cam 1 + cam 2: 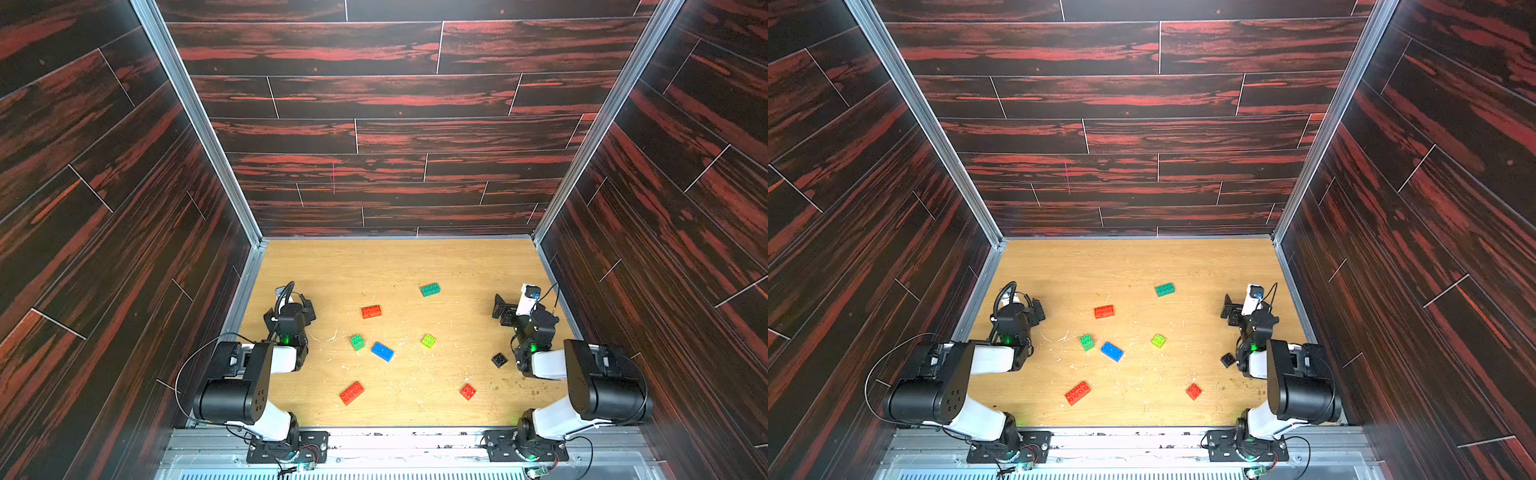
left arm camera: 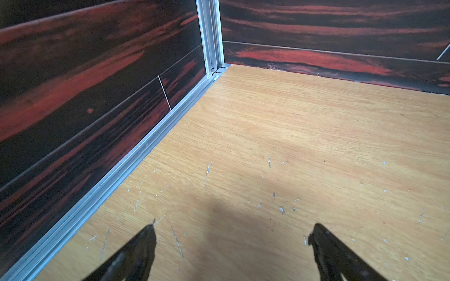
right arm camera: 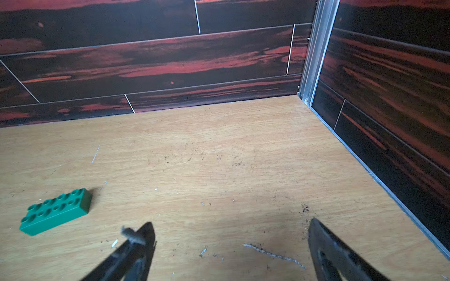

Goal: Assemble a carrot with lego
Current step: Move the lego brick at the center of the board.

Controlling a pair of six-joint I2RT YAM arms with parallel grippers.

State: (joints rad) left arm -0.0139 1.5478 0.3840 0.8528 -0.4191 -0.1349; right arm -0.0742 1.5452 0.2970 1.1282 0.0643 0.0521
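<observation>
teal brick (image 3: 56,211) | near right gripper (image 3: 231,222), apart | jaws spread, seemingly empty

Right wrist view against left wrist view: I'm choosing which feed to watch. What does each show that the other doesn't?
Only the right wrist view: the teal brick, studs up, apart from the open right claw. Only the left wrist view: the open left claw, no brick. Both: scratched wooden table, dark red-streaked walls, a metal corner post.

dark red-streaked walls (image 1: 395,95) enclose scuffed wooden floor (image 1: 332,266).
</observation>
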